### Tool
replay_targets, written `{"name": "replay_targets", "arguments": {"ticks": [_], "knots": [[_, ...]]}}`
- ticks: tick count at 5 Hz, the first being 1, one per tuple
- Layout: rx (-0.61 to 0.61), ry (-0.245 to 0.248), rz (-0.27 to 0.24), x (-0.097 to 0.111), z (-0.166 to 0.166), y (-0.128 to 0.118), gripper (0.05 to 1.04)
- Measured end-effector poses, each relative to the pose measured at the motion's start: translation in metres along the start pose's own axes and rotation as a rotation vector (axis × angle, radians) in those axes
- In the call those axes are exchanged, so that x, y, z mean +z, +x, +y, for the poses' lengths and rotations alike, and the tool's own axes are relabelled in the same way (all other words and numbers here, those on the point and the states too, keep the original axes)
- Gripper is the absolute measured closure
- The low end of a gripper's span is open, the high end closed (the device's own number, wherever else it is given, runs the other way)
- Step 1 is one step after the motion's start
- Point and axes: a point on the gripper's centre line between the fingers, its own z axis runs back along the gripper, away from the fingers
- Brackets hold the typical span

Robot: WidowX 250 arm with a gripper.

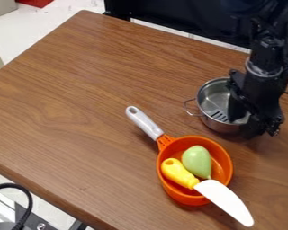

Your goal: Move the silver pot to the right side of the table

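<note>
Silver pot (211, 99) at pincer (249, 122); rim partly hidden behind it

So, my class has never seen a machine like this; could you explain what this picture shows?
The machine is a black robot arm. A fixed camera looks down at a slant on a brown wooden table. The arm's pincer is at the right side of the silver pot; whether it grips the pot, I can't tell. Nearer the camera sits an orange pan holding a green, pear-shaped piece. A knife has its yellow handle in the pan and its white blade over the rim.
</note>
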Motion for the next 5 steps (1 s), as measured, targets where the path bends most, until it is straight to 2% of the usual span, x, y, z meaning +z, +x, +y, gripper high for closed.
{"name": "replay_targets", "arguments": {"ticks": [1,2,3,5], "knots": [[-0.002,-0.007,-0.029,0.012,0.006,0.001,0.104],[0.005,-0.050,-0.045,0.024,0.013,-0.001,0.086],[0.036,-0.063,-0.083,0.046,0.024,0.001,0.086],[0.070,-0.038,-0.070,0.067,0.061,-0.003,0.086]]}}
